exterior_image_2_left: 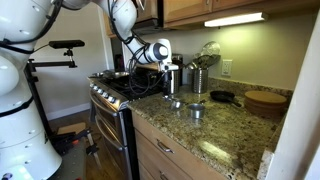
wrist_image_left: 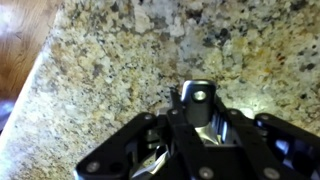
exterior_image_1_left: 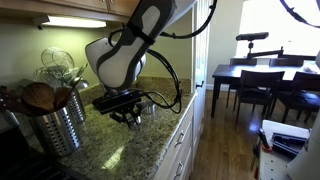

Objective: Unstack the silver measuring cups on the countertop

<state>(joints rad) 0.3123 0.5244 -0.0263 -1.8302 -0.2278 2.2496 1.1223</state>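
Observation:
My gripper (wrist_image_left: 197,125) is shut on a silver measuring cup (wrist_image_left: 197,97). The cup's flat handle with a hole sticks up between the fingers, and shiny metal shows below them. In both exterior views the gripper (exterior_image_1_left: 127,108) (exterior_image_2_left: 170,90) hangs low over the speckled granite countertop (exterior_image_1_left: 150,135) (exterior_image_2_left: 215,135) (wrist_image_left: 110,60). In an exterior view one silver measuring cup (exterior_image_2_left: 175,103) sits right under the gripper and another measuring cup (exterior_image_2_left: 196,111) stands a little apart on the counter.
A tall ribbed steel utensil canister (exterior_image_1_left: 58,125) (exterior_image_2_left: 199,80) stands on the counter. A black pan (exterior_image_2_left: 225,97) and a wooden board (exterior_image_2_left: 265,100) lie farther along. A stove (exterior_image_2_left: 110,92) adjoins the counter. A dark dining table with chairs (exterior_image_1_left: 265,80) stands beyond the counter edge.

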